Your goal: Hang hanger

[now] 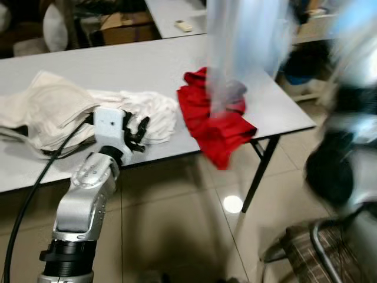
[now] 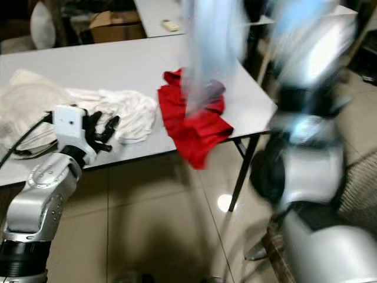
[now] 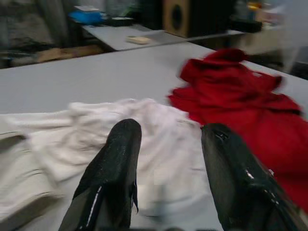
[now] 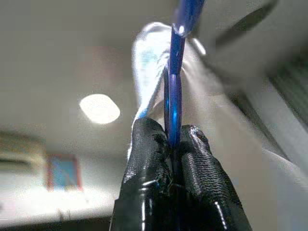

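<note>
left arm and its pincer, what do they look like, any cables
The left arm is silver metal with rounded segments and a black ribbed collar low down. Its wrist is a white boxy block with small dark dots. The left pincer has two long, glossy black textured fingers. A black cable runs alongside the arm up to the wrist.

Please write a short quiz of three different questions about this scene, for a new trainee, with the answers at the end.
1. True or false: the right gripper is shut on the blue hanger.
2. Which garment hangs over the table edge? A) the white garment B) the red garment C) the cream garment
3. Fill in: the left gripper is open and points at the ____ garment.

Key:
1. True; a pale garment hangs with it.
2. B, the red garment.
3. White; the white garment lies between the cream garment and the red one.
</note>
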{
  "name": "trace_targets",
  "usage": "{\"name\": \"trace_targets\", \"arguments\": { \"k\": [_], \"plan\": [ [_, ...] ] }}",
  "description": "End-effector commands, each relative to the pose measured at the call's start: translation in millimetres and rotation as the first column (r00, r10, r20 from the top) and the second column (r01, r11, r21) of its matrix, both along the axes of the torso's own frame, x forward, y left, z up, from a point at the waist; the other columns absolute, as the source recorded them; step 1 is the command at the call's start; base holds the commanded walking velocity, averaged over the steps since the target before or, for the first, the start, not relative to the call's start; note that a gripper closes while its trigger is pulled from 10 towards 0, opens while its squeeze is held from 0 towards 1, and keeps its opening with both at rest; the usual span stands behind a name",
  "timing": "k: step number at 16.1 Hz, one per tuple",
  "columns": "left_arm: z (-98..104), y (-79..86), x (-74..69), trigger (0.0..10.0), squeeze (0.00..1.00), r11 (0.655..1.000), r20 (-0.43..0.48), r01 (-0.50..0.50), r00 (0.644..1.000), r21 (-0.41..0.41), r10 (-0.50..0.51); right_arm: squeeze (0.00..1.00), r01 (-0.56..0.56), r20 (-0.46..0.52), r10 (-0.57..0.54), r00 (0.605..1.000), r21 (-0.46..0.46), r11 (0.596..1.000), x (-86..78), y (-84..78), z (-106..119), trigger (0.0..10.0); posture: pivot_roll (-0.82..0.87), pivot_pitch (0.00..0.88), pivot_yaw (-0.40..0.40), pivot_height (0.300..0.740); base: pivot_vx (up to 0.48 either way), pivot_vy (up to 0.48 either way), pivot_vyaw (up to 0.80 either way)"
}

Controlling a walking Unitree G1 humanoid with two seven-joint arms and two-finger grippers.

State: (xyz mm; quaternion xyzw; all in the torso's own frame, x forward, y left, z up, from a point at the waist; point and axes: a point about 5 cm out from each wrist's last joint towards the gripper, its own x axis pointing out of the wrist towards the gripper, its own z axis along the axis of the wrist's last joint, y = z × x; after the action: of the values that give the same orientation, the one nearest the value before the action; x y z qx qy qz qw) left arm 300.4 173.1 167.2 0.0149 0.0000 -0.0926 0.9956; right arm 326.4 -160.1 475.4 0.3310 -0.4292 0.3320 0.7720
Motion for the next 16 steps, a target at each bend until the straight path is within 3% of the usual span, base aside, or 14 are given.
{"name": "trace_targets", "arguments": {
  "k": [1, 2, 3, 6, 9, 12, 15, 16],
  "plan": [
    [-0.1, 4.7, -0.3, 10.0, 0.0, 1.0, 0.005, -0.029, 1.0, 0.011, 0.029, 0.0, 0.001, 0.001, -0.001, 1.0, 0.044, 0.999, -0.4, -10.4, -6.4, 10.0, -0.12, 0.0, 0.022, 0.74, 0.0, 0.0, 0.0],
    [-1.4, 5.0, -1.1, 10.0, 0.0, 0.999, 0.003, -0.032, 0.999, 0.013, 0.032, 0.0, 0.015, 0.019, -0.016, 1.0, 0.047, 0.999, -4.1, -14.1, -6.7, 10.0, -0.12, 0.0, 0.022, 0.74, 0.0, 0.0, 0.0],
    [-3.9, 1.2, -2.0, 10.0, 0.0, 0.999, 0.0, -0.023, 1.0, 0.024, 0.023, 0.0, 0.067, -0.076, -0.068, 0.995, -0.016, 0.998, 8.7, -13.0, -45.8, 10.0, -0.12, 0.0, 0.025, 0.74, 0.0, 0.0, 0.0],
    [-3.6, -1.8, -3.6, 10.0, 0.0, 0.999, 0.001, -0.003, 1.0, 0.043, 0.003, 0.0, 0.054, -0.203, -0.072, 0.977, -0.093, 0.994, 8.9, -5.7, -86.7, 10.0, -0.11, 0.0, 0.023, 0.74, 0.0, 0.0, 0.0],
    [-3.2, 7.6, -16.5, 10.0, 0.0, 0.998, -0.019, 0.044, 0.999, 0.051, -0.043, 0.0, 0.005, -0.325, -0.067, 0.943, -0.189, 0.982, -17.5, -4.7, -133.7, 10.0, -0.1, 0.0, 0.014, 0.74, 0.0, 0.0, 0.0],
    [-8.2, 26.1, -29.3, 10.0, 0.0, 0.998, -0.05, 0.001, 0.999, 0.07, 0.003, 0.0, -0.031, -0.4, -0.156, 0.903, -0.422, 0.906, -48.8, -1.0, -179.0, 10.0, -0.08, 0.0, 0.002, 0.74, 0.0, 0.0, 0.0],
    [-7.5, 31.3, -36.5, 10.0, 0.0, 0.997, -0.056, 0.0, 0.998, 0.082, 0.005, 0.0, -0.09, -0.431, -0.16, 0.888, -0.503, 0.86, -70.2, 1.5, -190.5, 10.0, -0.08, 0.0, -0.004, 0.74, 0.0, 0.0, 0.0],
    [-4.8, 31.2, -39.4, 10.0, 0.0, 0.996, -0.054, 0.034, 0.998, 0.082, -0.029, 0.0, -0.133, -0.433, -0.147, 0.889, -0.551, 0.824, -80.7, 3.6, -192.8, 10.0, -0.07, 0.0, -0.007, 0.74, 0.0, 0.0, 0.0]
  ]
}}
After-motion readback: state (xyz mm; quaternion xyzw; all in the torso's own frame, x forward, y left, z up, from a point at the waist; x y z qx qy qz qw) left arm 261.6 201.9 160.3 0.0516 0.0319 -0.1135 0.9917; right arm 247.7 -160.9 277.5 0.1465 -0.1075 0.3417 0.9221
